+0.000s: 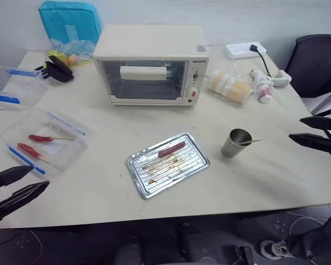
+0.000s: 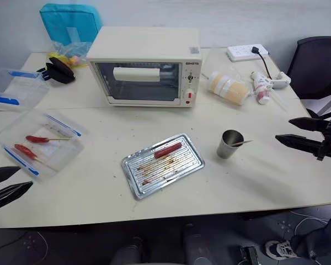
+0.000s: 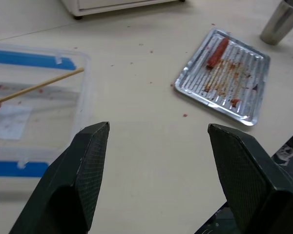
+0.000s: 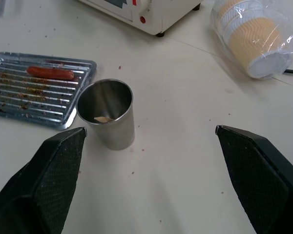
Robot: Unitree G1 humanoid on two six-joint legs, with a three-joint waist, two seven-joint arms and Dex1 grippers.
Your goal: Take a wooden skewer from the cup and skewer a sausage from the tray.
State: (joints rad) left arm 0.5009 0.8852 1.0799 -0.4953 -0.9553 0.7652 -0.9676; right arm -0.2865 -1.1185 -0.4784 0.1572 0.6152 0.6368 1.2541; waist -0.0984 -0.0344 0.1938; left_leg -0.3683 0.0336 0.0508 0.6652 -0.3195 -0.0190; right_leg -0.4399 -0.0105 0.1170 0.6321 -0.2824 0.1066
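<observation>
Left hand (image 1: 14,190): at the near left edge of the worktop (image 1: 248,182), fingers partly open, empty. It sits just beside the clear plastic box (image 1: 44,141) holding two already-skewered bright red sausages, which are not the target. From this hand the tray and cup both lie well off to the right.

Tray (image 1: 196,165): centre of the worktop, set at a diagonal. One dark-red sausage (image 1: 171,149) lies along its far edge, long axis running with the tray's long side, low-left to high-right in the head view. The rest of the tray bottom carries only grease streaks.

Cup (image 1: 236,143): upright, just right of the tray and apart from it. The wooden skewer (image 1: 252,141) leans out over the rim, its free end pointing right, toward the right hand.

Right hand (image 2: 295,131): above the right edge of the worktop, fingers fully apart, empty, aimed left at the cup. The wrist view has the cup between the two fingers, still some way ahead.

Judgement: the right hand is clearly nearer the skewer. The stick's exposed end faces it almost end-on, so the grasp likely calls for closing across the shaft rather than along it.
</observation>
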